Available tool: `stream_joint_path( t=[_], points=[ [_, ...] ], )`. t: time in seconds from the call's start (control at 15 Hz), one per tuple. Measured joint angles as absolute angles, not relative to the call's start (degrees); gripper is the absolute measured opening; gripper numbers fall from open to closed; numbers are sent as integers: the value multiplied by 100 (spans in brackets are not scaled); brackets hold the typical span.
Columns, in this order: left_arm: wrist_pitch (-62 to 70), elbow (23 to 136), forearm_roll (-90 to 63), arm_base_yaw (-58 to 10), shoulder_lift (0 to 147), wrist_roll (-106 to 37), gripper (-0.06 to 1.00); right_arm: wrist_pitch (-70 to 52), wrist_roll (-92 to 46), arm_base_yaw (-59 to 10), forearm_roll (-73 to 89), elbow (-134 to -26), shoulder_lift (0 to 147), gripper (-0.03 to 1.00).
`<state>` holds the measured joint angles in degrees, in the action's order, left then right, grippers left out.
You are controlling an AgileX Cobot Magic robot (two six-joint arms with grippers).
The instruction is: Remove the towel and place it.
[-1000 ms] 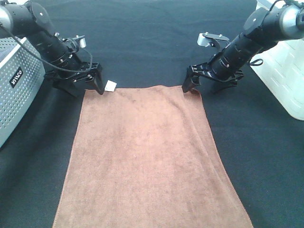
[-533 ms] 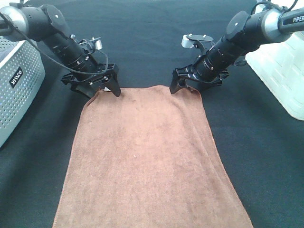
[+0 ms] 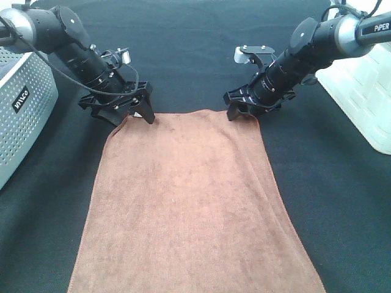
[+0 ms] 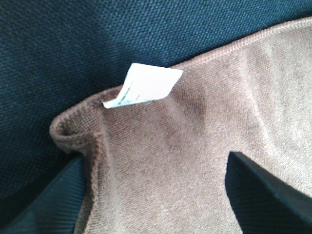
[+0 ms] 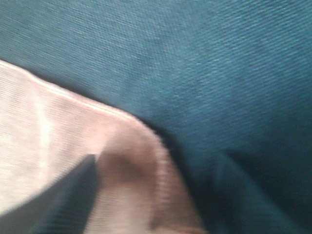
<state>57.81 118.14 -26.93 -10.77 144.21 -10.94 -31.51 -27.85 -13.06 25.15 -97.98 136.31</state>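
Microfibre like this brown towel (image 3: pixel 189 201) is about as forgiving as it gets: light, floppy, nothing to break. It won't hold any shape though, so I'd expect it to sag and drag once it comes up. Right now it lies flat and smooth on the black-covered table (image 3: pixel 195 43), with its two far corners under the arms. Corners look like the sensible place to grab, pinching through the stitched hem so the plush doesn't slide out. The left gripper (image 3: pixel 126 116) has its jaws spread wide, straddling the corner with the white tag (image 4: pixel 144 85). One finger is over the cloth and the other just off the edge, where the hem is bunched up a bit; nothing pinched. The right gripper (image 3: pixel 242 113) sits at the other far corner, jaws partly apart with the rounded corner between them. It's holding nothing as far as I can tell, though that wrist view is blurry. An uneven lift would probably skew it, so both corners should go up together.
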Motion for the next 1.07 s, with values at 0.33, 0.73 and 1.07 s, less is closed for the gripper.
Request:
stream_joint_path(
  t=[0.33,0.73,1.07],
  points=[
    [5741,11814,-1971,-1077,14439,-1089,20,-2985,-2785,-1306,1931,-9798,13659,0],
    [5724,11814,-1707,-1077,14439,-1123,0,-2928,-2785,-1352,1650,-9798,13659,0],
    [5271,11814,-1707,-1077,14439,-1134,0,-2962,-2785,-1369,1152,-9998,13671,0]
  ],
)
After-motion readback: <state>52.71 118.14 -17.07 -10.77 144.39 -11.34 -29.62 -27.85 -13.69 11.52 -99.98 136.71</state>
